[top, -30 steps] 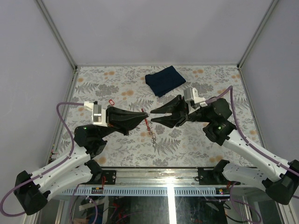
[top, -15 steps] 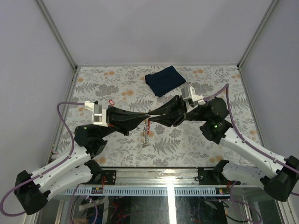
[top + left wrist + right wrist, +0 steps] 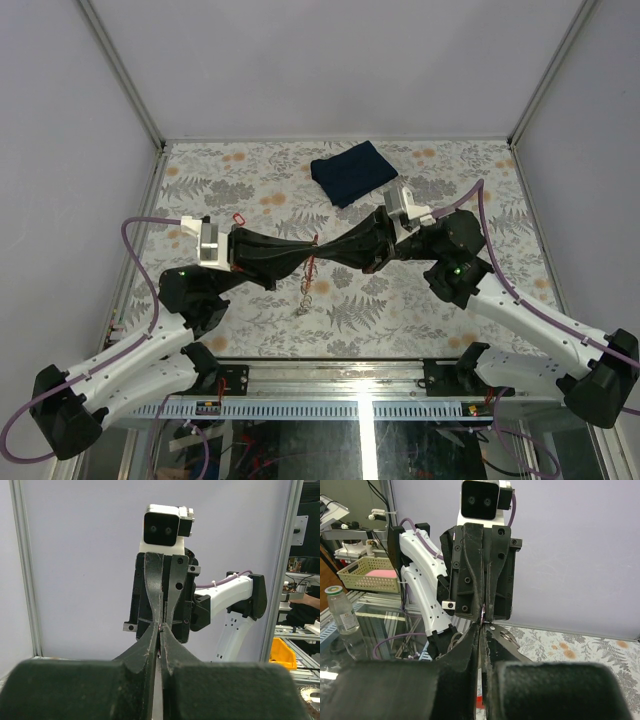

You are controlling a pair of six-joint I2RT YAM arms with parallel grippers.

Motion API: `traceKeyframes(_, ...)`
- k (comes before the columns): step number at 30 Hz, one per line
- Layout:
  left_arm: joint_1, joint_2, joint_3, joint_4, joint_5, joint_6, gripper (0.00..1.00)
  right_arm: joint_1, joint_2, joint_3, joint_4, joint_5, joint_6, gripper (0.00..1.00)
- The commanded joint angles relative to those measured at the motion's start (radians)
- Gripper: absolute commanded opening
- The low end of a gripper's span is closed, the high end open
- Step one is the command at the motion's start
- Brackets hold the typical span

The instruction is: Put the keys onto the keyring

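With both end effectors pinched shut nose to nose, the step in hand reads as a handover of the keyring from the left to the right, with the left about to let go. The left end effector is closed tight on the top of the keyring. The right end effector is closed too, tips against the left's, but I cannot tell whether it really has the loop.

The pinch point is on the near side of the folded dark blue cloth, slightly left of it, up off the surface. The red tag hangs just under the tips, and a thin pale dangling bit trails further to the near side of the cloth. The keys are not resolvable; no green or yellow-orange head shows anywhere.

To do it well:
- Keep the right closed and still and let the left open and release.
- Back the left off small and slow, not pulling before it is open, since the loop looks thin and would probably slip or bend.
- Confirm the right's bite before any pull.
- A key has to be located next.

Views:
- Only the top view shows the whole hanging tag, the dangle and the cloth.
- The left wrist view shows both sets of tips lined up on one seam.
- Only the right wrist view shows a tiny pinkish speck between the tips and a silvery curved wire just beside them.
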Motion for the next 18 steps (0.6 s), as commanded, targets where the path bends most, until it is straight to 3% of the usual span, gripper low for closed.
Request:
traceKeyframes(1,0.006,-0.012,0.031,0.026,-0.022,0.004,0.0,0.018,-0.001,0.048,0.043,-0.024,0.008,0.0)
traceKeyframes(5,0.005,-0.034,0.041,-0.044,-0.043,0.015,0.01,0.018,-0.027,0.13,-0.234,0.02,-0.121,0.0)
traceKeyframes(11,0.005,-0.107,0.07,-0.234,-0.04,0.08,0.26,0.018,-0.072,0.262,-0.683,0.114,-0.403,0.0)
traceKeyframes(18,0.005,-0.176,0.108,-0.504,-0.045,0.174,0.32,0.017,-0.036,0.438,-1.152,0.223,-0.634,0.0)
